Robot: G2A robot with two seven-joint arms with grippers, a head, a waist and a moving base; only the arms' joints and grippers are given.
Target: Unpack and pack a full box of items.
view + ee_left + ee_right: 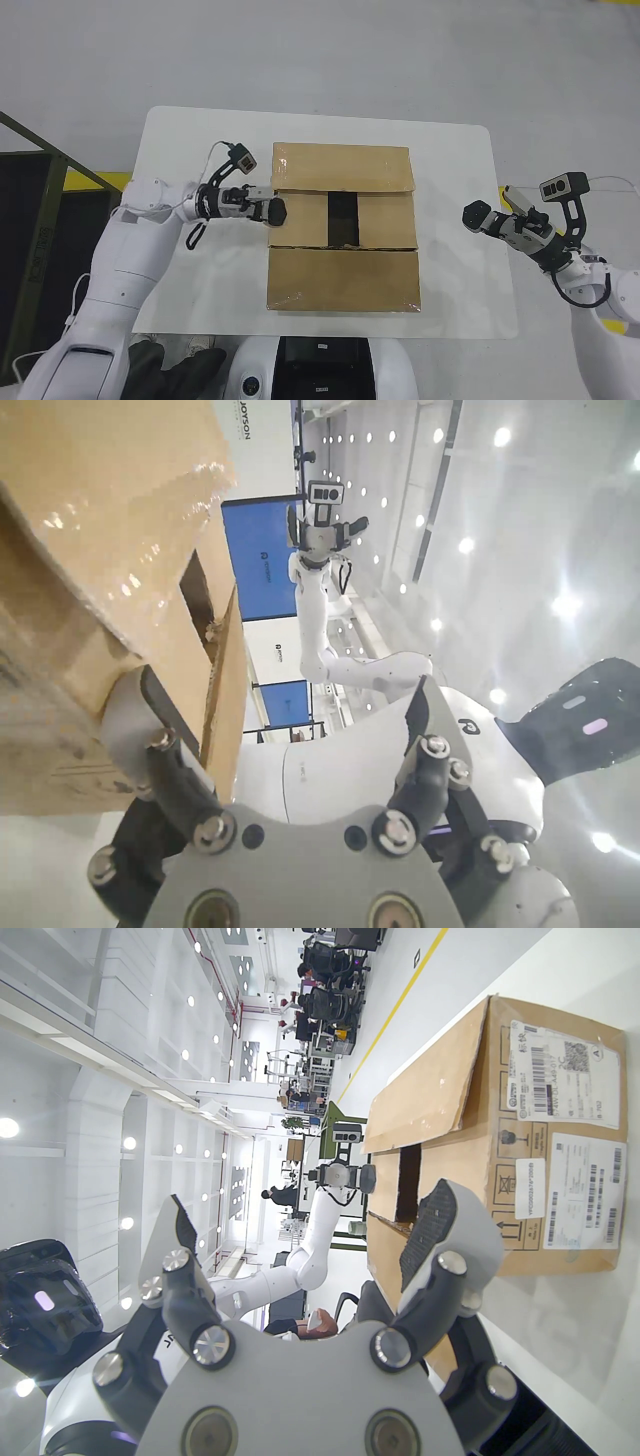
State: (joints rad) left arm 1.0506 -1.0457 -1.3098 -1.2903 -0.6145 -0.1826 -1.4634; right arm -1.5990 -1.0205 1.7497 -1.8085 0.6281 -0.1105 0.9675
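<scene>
A brown cardboard box (340, 275) stands in the middle of the white table (200, 150). Its two long flaps lie nearly flat, leaving a dark gap (343, 218) in the middle; what is inside is hidden. My left gripper (275, 210) is open at the box's left edge, level with the gap. In the left wrist view this gripper (285, 710) has one finger (145, 705) touching the box (100, 550). My right gripper (478, 216) is open and holds nothing, a short way off the box's right side. The labelled side of the box (550, 1128) faces my right gripper (310, 1218).
Bare table top lies to the left and right of the box. A dark metal frame (40, 200) stands off the table's left edge, with a yellow floor line (95, 180) beside it.
</scene>
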